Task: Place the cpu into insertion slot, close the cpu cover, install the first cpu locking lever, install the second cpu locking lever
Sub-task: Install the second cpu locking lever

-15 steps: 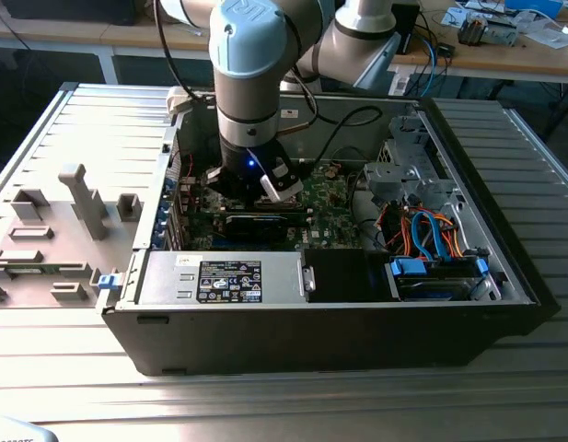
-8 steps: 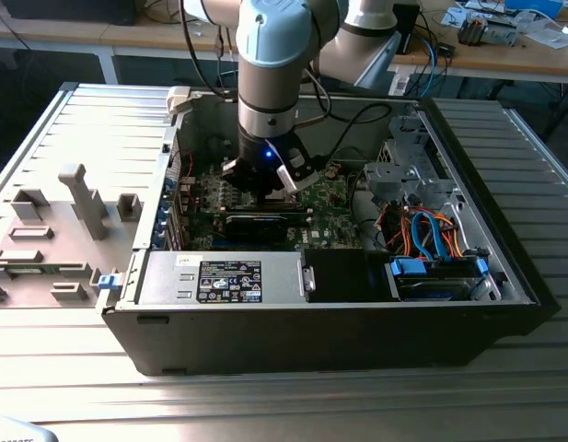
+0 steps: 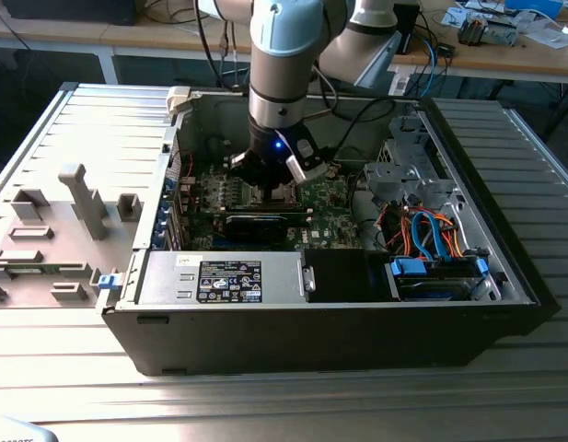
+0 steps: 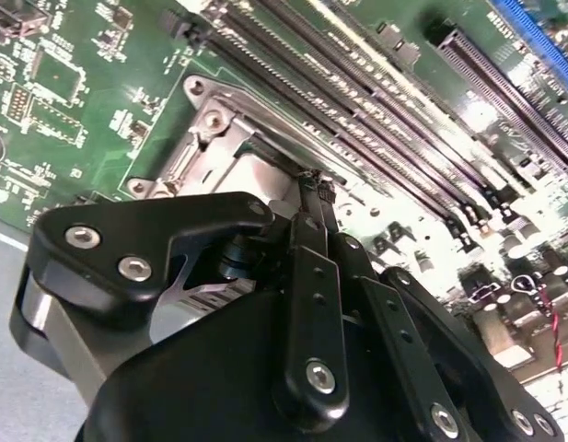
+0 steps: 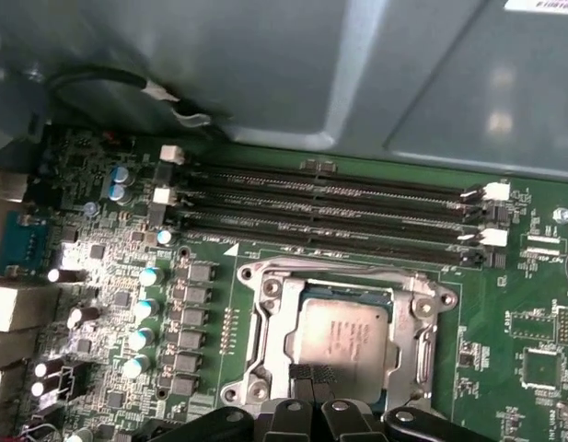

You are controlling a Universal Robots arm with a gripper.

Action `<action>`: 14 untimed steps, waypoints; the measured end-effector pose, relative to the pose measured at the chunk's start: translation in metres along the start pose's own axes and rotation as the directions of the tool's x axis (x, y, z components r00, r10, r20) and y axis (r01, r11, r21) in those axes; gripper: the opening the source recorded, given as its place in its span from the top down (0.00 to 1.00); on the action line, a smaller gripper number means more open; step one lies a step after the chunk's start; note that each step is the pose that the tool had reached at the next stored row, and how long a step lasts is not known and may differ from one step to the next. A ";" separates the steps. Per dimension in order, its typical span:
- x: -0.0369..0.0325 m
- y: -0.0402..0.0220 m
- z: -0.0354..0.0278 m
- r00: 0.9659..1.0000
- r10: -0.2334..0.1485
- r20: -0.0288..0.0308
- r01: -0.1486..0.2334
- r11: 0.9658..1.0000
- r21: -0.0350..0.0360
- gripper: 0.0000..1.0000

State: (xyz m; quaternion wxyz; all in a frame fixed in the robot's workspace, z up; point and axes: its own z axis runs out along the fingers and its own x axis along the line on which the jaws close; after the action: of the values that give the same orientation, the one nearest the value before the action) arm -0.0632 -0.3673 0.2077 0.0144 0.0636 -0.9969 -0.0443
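The cpu (image 5: 343,333), a square chip with a silver-grey top, lies in the insertion slot (image 5: 265,313) on the green motherboard. The cpu cover (image 5: 422,322), a silver frame with a window, lies flat around it. My gripper (image 5: 311,376) is shut, its black fingertips together and down on the chip's edge. In the second wrist view the gripper (image 4: 316,184) meets the silver frame (image 4: 219,152). In the exterior view the gripper (image 3: 270,182) reaches down into the open computer case. I cannot make out the locking levers among the frame's metal.
Long black memory slots (image 5: 339,207) run beside the socket, with capacitors (image 5: 145,308) on another side. The grey case wall (image 5: 265,64) stands close behind. A silver-grey power supply (image 3: 228,281), a drive cage with blue and orange cables (image 3: 431,239) and a long black card (image 3: 260,224) crowd the case.
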 end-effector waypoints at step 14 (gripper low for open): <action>-0.0040 0.0121 -0.0367 1.000 0.002 -0.007 -0.002 0.999 0.047 0.89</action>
State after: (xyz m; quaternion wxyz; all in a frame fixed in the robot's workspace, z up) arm -0.0595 -0.3580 0.2452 0.0162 0.0633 -0.9976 -0.0207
